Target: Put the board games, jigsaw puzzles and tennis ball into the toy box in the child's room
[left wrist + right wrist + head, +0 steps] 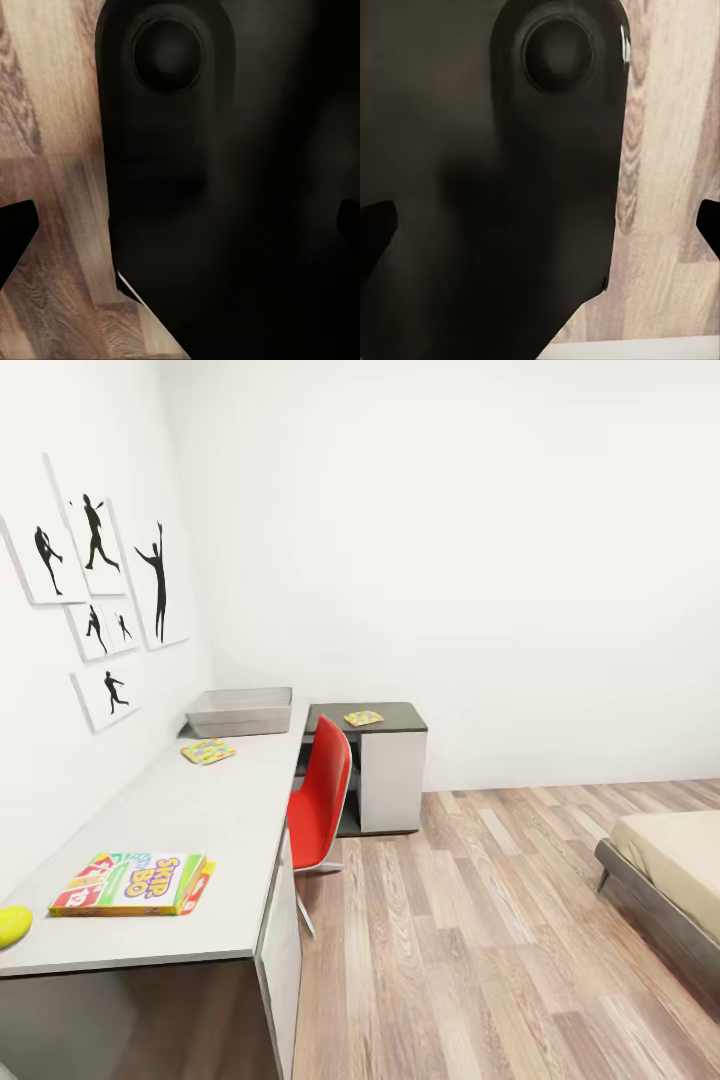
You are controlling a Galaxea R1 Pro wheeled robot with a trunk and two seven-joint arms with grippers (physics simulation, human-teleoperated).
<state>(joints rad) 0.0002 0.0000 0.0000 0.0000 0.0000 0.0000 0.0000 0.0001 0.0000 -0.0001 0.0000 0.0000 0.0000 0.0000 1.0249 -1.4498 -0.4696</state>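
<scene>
Pale grey tabletop (190, 810) runs along the picture wall, carrying the SKIP BO board game (133, 883) and the yellow-green tennis ball (13, 925) at its near end, one jigsaw puzzle (208, 751) just before the translucent toy box (240, 710) at the far end, and a second puzzle tile (363, 717) on the dark-topped side section. Beige bed (675, 860) stands across the wood-plank floor (480, 920). Each wrist view shows dark robot body over planks with black fingertips (15, 225) at the edges, so the left hand (180, 225) and right hand (540, 221) are spread apart, holding nothing.
</scene>
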